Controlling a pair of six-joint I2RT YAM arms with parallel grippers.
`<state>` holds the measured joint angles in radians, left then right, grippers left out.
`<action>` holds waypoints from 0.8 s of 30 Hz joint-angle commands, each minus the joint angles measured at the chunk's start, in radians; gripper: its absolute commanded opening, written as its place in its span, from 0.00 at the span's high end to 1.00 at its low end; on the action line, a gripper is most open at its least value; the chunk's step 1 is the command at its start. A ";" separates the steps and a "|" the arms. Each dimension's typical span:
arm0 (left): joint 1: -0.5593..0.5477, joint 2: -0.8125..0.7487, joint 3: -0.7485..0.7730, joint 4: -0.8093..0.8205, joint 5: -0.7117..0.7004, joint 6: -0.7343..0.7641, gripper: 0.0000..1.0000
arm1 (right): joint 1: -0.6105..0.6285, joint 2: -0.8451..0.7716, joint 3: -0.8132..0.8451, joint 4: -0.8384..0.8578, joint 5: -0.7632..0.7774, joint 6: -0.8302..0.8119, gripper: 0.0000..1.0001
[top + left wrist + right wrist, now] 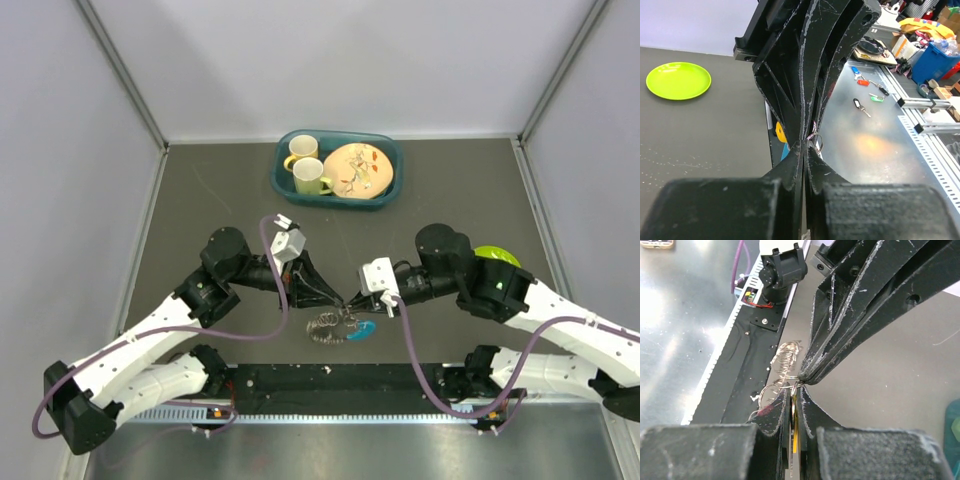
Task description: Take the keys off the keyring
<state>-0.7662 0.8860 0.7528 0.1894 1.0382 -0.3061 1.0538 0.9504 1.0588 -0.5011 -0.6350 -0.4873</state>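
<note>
Left gripper (pixel 805 376) and right gripper (pixel 793 399) meet tip to tip.
Left pinches the keyring (pixel 774 387); right is clamped on the wire (pixel 795 440) just beside it.

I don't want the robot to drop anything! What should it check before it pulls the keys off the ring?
1. Left gripper pinching the keyring: ok, its tips are closed on the wire.
2. Right gripper clamped on the keys: no, a yellow head hangs outside its fingers.
3. Ring's split end pried open: cannot tell, the wire is too fine.
4. Bunch lifted off the table: ok.
5. Tray and green plate clear of the two grippers' meeting point: ok.
</note>
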 commanded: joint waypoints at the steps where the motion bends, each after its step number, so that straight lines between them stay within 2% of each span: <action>1: -0.002 -0.031 -0.007 0.058 0.003 -0.004 1.00 | 0.008 -0.044 -0.006 0.052 0.032 -0.014 1.00; 7: -0.002 -0.050 -0.026 0.058 -0.015 -0.001 1.00 | 0.006 -0.062 -0.014 0.049 0.032 -0.014 1.00; 9: -0.001 -0.055 -0.026 0.038 -0.032 0.022 0.91 | 0.006 -0.067 -0.016 0.050 0.012 -0.014 1.00; 10: -0.002 -0.053 -0.021 0.032 -0.030 0.027 0.83 | 0.006 -0.067 -0.014 0.050 0.005 -0.016 1.00; 11: -0.001 -0.050 -0.018 0.015 -0.026 0.030 0.68 | 0.006 -0.068 -0.016 0.050 -0.002 -0.017 1.00; 12: -0.001 -0.047 -0.004 0.007 -0.023 0.036 0.64 | 0.006 -0.067 -0.016 0.049 -0.012 -0.017 1.00; 16: -0.002 0.001 0.025 -0.010 0.020 0.036 0.57 | 0.006 -0.061 -0.014 0.049 -0.026 -0.031 1.00; 20: -0.002 0.028 0.036 -0.011 0.063 0.022 0.56 | 0.006 -0.053 -0.003 0.045 -0.019 -0.043 1.00; 24: -0.002 0.042 0.025 0.028 0.066 -0.010 0.56 | 0.006 -0.036 0.021 0.004 0.055 -0.073 1.00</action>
<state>-0.7666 0.9215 0.7448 0.1566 1.0637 -0.2909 1.0542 0.9066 1.0386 -0.5060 -0.6140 -0.5163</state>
